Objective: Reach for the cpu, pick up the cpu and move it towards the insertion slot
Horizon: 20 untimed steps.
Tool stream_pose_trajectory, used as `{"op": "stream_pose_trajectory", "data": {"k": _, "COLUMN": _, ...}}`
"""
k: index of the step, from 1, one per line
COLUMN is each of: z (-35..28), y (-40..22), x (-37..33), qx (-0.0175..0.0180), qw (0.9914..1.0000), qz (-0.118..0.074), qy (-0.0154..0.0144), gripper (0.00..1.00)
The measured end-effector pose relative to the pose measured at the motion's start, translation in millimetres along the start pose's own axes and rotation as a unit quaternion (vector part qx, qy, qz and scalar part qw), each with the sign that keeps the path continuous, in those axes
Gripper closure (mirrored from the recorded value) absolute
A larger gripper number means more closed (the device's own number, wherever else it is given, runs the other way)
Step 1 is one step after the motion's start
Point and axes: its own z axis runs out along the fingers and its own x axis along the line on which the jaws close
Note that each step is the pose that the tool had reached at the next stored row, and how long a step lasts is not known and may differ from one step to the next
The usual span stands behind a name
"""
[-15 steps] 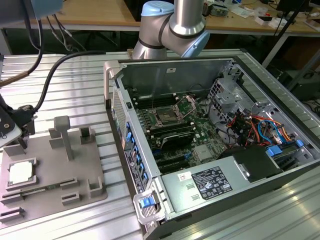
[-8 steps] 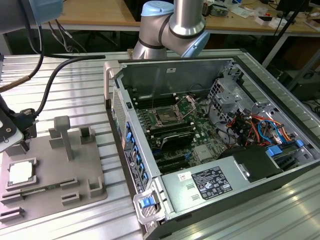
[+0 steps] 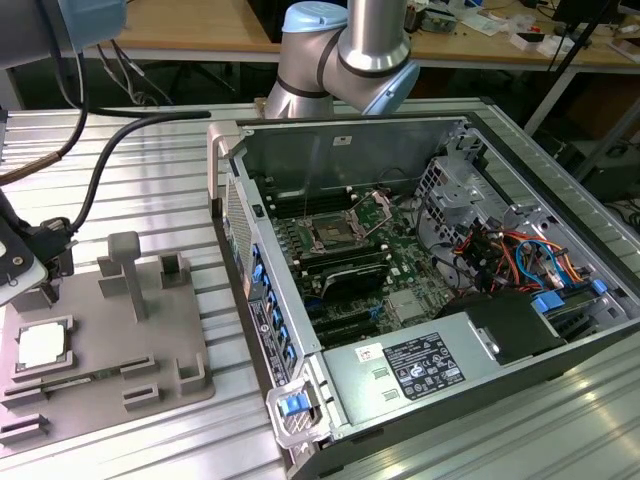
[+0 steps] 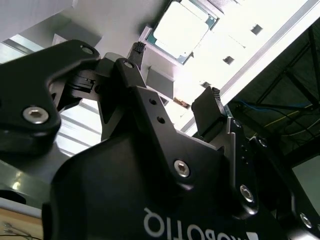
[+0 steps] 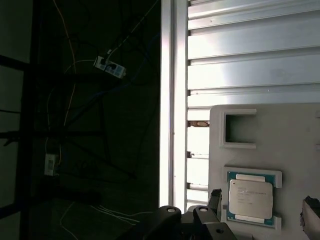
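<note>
Silver arm, pale blue joint caps, black tool, silver screws

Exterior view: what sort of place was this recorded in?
Probably a robotics lab or workshop: an open computer case sits on a ribbed aluminium table beside a grey fixture plate holding the cpu, with cluttered wooden workbenches behind the robot arm.
</note>
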Motion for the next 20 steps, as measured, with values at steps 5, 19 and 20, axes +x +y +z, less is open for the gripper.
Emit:
{"op": "stream_pose_trajectory", "data": {"k": 5, "z": 2.2, "y": -0.2, "x": 0.1, "qx": 0.0000, "qw": 1.00000, "qz": 0.000, "qy": 0.0000, "gripper": 0.34}}
{"op": "stream_pose_trajectory", "data": {"k": 19, "z": 13.4, "y": -4.2, "x": 0.4, "qx": 0.0000, "qw": 1.00000, "qz": 0.000, "qy": 0.0000, "gripper": 0.34}}
{"op": "stream_pose_trajectory", "data": {"k": 20, "z": 14.5, "y": -4.2, "x": 0.4, "qx": 0.0000, "qw": 1.00000, "qz": 0.000, "qy": 0.0000, "gripper": 0.34}}
